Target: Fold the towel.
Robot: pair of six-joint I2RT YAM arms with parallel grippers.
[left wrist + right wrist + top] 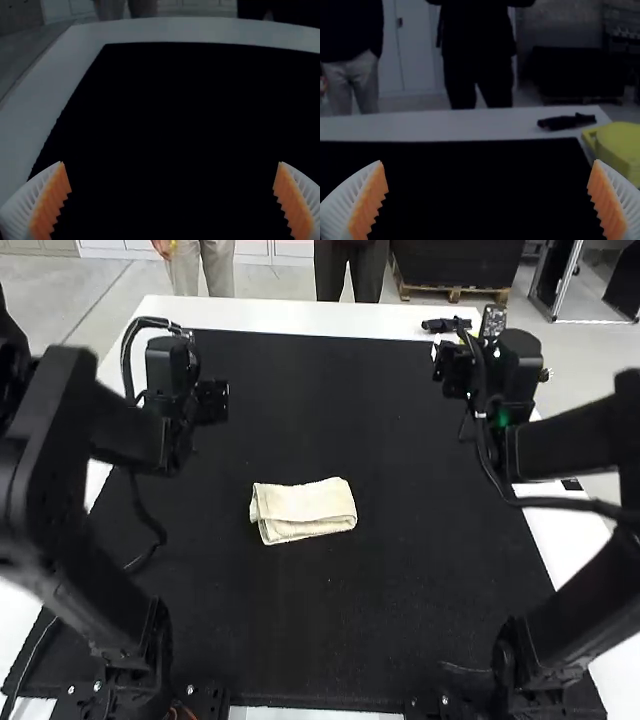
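High view: you are seeing the towel (305,508) lying near the middle of the black mat (300,640), folded into a small, layered rectangle. Taking twelve as the table's (330,315) far edge, its long axis is running roughly from nine to three, the three o'clock end tipping slightly toward two. At its six o'clock edge a lower layer is peeking out from under the top fold.

From the wrist of your left arm (110,430), the towel is lying at between four and five; from the wrist of your right arm (560,445), it is sitting at about eight and farther off. So the left arm is looking the nearer one, and any further move is likely calling for it to come back toward you and inward.

Both arms are holding their wrists beyond the towel, one to each side, and well apart from it. Your left gripper (171,162) is standing wide open, with nothing between its ribbed fingers, and is pointing toward the far edge. Your right gripper (489,160) is matching it, spread wide and holding nothing.

The folding is seeming largely done; if you are tidying that lower edge, a clumsy pinch is risking dragging the layers apart.
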